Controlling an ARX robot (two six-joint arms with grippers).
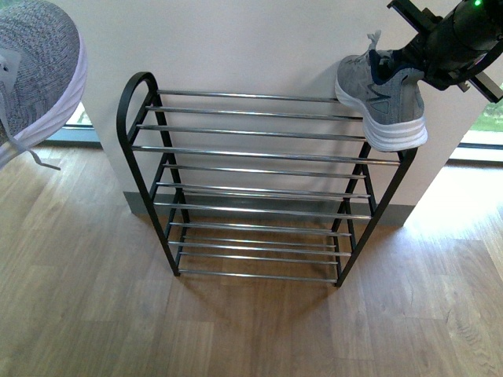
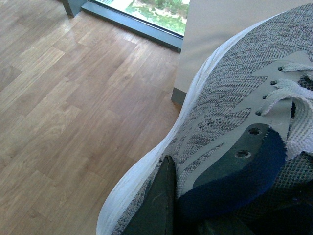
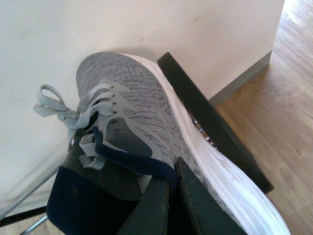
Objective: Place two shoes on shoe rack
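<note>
The shoe rack (image 1: 259,157) stands against the white wall, black side frames and chrome rods. One grey sneaker (image 1: 381,98) hangs tilted at the rack's top right corner, its white sole by the right frame (image 3: 215,122). My right gripper (image 3: 172,196) is shut on this sneaker's (image 3: 137,112) navy collar. A second grey sneaker (image 1: 35,67) is held high at the far left, away from the rack. My left gripper (image 2: 183,205) is shut on that sneaker's (image 2: 234,103) collar; one dark finger (image 2: 156,200) shows against its side.
Wood floor (image 1: 236,330) spreads in front of the rack. A white wall (image 1: 251,47) with a grey skirting board (image 2: 178,95) stands behind it. Low windows (image 2: 146,12) sit at floor level on both sides of the wall.
</note>
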